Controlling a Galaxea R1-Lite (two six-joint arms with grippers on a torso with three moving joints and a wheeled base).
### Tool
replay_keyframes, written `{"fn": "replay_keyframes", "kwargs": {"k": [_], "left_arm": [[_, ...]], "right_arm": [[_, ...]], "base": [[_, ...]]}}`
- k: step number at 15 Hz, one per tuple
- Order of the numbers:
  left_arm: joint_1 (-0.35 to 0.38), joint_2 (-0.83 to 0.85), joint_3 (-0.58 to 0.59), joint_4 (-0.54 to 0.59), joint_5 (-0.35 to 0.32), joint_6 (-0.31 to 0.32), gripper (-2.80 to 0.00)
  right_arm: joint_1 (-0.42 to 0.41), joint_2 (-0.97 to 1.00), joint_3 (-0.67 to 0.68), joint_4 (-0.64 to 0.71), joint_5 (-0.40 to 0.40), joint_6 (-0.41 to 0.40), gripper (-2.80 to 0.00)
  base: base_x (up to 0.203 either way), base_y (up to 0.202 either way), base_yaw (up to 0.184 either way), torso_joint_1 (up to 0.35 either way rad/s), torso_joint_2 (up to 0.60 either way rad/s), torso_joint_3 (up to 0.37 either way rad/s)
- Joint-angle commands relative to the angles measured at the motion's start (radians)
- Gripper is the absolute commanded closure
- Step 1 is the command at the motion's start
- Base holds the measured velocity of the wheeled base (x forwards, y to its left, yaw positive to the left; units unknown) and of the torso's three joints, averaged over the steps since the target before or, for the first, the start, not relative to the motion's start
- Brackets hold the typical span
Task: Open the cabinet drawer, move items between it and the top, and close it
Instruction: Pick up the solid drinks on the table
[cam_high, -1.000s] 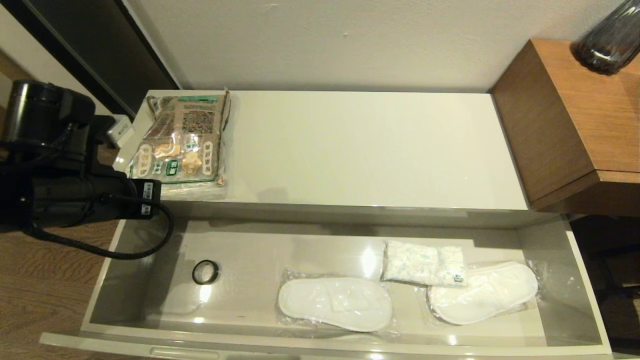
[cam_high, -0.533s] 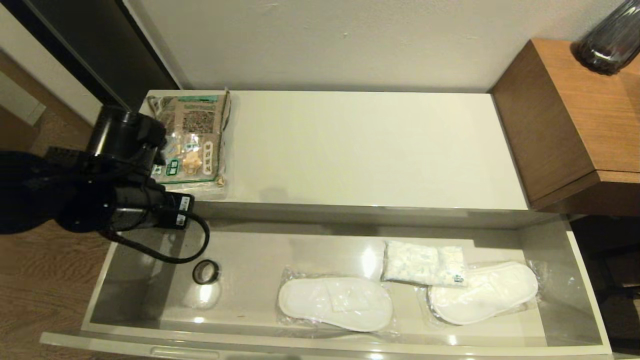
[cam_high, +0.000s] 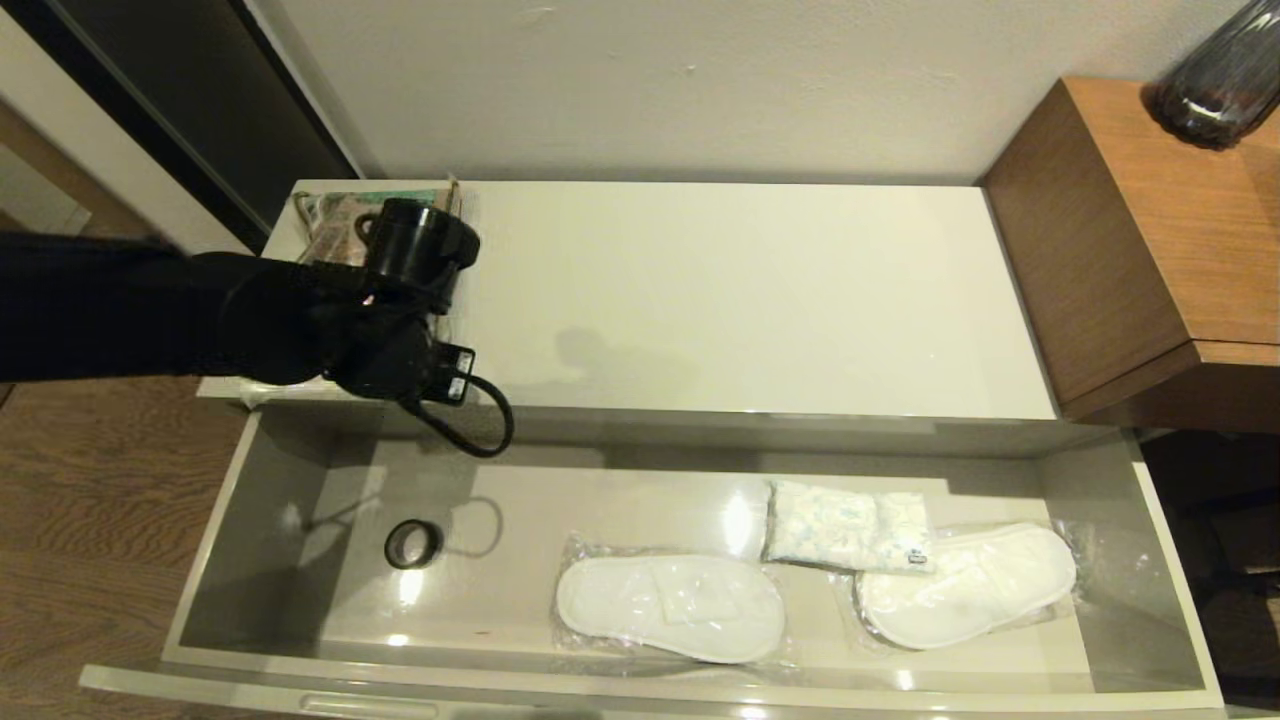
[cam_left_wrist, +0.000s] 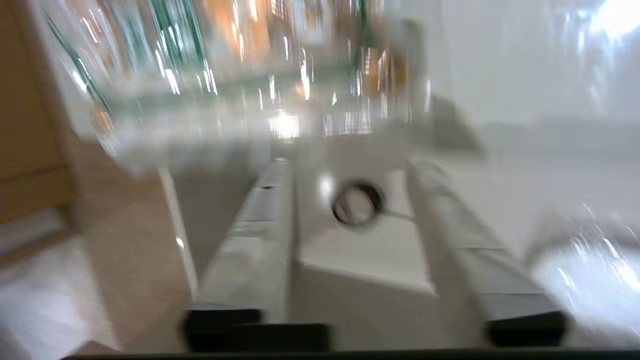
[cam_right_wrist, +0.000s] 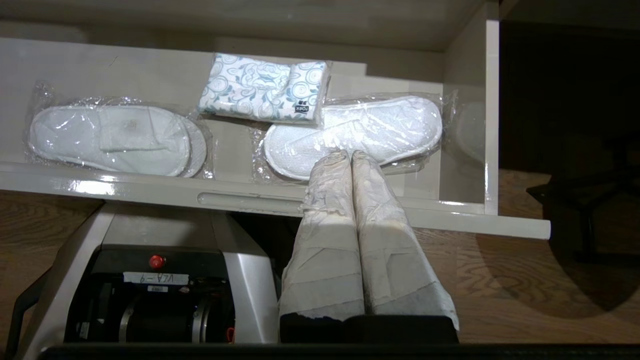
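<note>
While the head view hides the fingers, we see in the left wrist view the left gripper (cam_left_wrist: 350, 170) spread wide above the tape roll (cam_left_wrist: 358, 202) in the open drawer (cam_high: 190, 590), packet (cam_high: 335, 215) on the top (cam_high: 740, 290), right gripper (cam_right_wrist: 350, 156) pressed together, parked before the drawer.

Left arm (cam_high: 300, 320) over open drawer (cam_high: 640, 560)

Hotel guest room, by the evidence: disposable white slippers (cam_high: 670, 607) sealed in clear plastic inside an open drawer (cam_high: 1150, 560) of a low glossy cabinet, a wrapped amenity packet (cam_high: 335, 215) on the counter (cam_high: 750, 290), wood-effect floor (cam_high: 90, 520), plain wall (cam_high: 650, 80), taller wooden unit (cam_high: 1150, 250) beside.
</note>
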Motion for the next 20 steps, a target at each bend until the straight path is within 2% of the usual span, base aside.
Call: {"fn": "replay_keyframes", "kwargs": {"k": [1,2,4,5,8,9,12,17,20], "left_arm": [[-0.007,0.123,-0.159,0.003,0.048,0.055,-2.80],[-0.008,0.154,-0.214,0.005,0.063,0.084,-2.80],[-0.008,0.166,-0.228,0.007,0.074,0.104,-2.80],[-0.008,0.177,-0.242,0.006,0.101,0.124,-2.80],[-0.018,0.282,-0.385,0.005,0.272,0.232,-2.80],[-0.019,0.291,-0.398,0.005,0.289,0.248,-2.80],[-0.019,0.330,-0.442,0.004,0.324,0.261,-2.80],[-0.013,0.368,-0.446,-0.027,0.330,0.268,-2.80],[0.045,0.381,-0.446,-0.030,0.378,0.266,-2.80]], "right_arm": [[0.000,0.001,0.000,0.001,0.000,-0.001,0.00],[0.000,0.001,0.000,0.001,0.000,-0.001,0.00],[0.000,0.001,0.000,0.001,0.000,-0.001,0.00],[0.000,0.001,0.000,0.001,0.000,-0.002,0.00],[0.000,0.001,0.000,0.001,0.000,-0.001,0.00],[0.000,0.001,0.000,0.001,0.000,-0.002,0.00],[0.000,0.001,-0.001,0.001,0.000,-0.001,0.00],[0.000,0.001,0.000,0.001,0.000,-0.002,0.00],[0.000,0.001,0.000,0.001,0.000,-0.001,0.00]], "base": [[0.000,0.000,0.000,0.000,0.00,0.000],[0.000,0.000,0.000,0.000,0.00,0.000],[0.000,0.000,0.000,0.000,0.00,0.000],[0.000,0.000,0.000,0.000,0.00,0.000],[0.000,0.000,0.000,0.000,0.00,0.000],[0.000,0.000,0.000,0.000,0.00,0.000],[0.000,0.000,0.000,0.000,0.00,0.000],[0.000,0.000,0.000,0.000,0.00,0.000],[0.000,0.000,0.000,0.000,0.00,0.000]]}}
